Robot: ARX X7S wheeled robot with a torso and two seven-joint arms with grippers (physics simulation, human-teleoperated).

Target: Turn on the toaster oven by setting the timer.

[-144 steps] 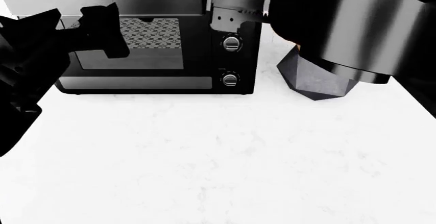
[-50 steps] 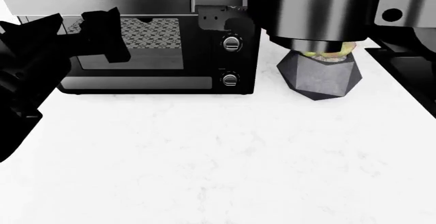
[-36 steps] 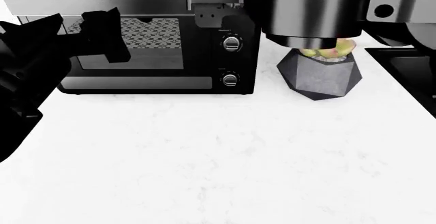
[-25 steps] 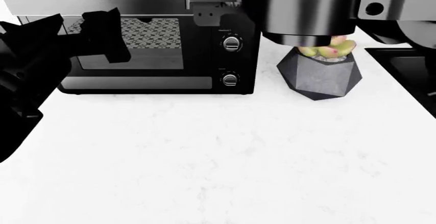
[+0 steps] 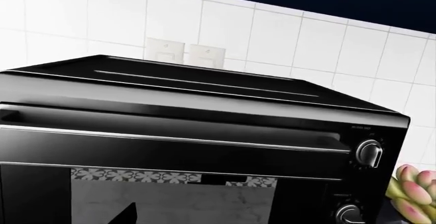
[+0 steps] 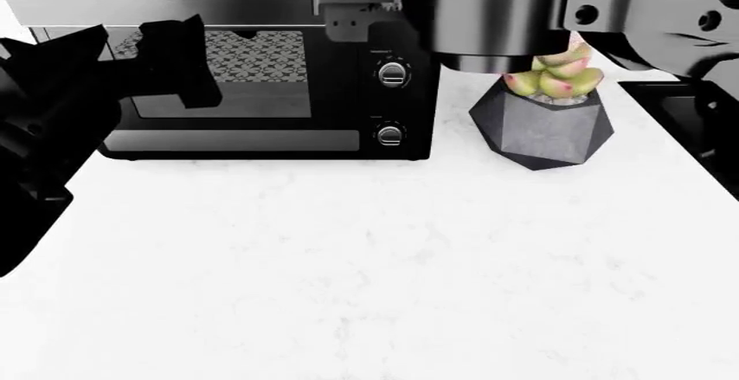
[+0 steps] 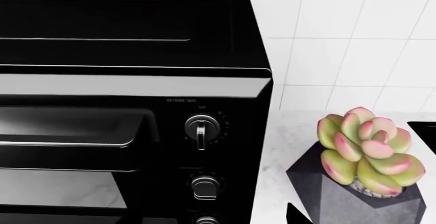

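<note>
Your right arm (image 6: 508, 8) has swung clear, uncovering the plant (image 6: 555, 73); the toaster oven (image 6: 266, 77) knobs (image 7: 201, 127) remain untouched. Claw opening cannot be determined for either arm.

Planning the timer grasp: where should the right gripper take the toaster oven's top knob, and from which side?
Probably pinch the raised bar across the top knob, coming straight at the front of the toaster oven. The bar stands vertical, so fingers should close on its two flat sides. The succulent sits beside the oven, so a sideways approach looks crowded.
</note>
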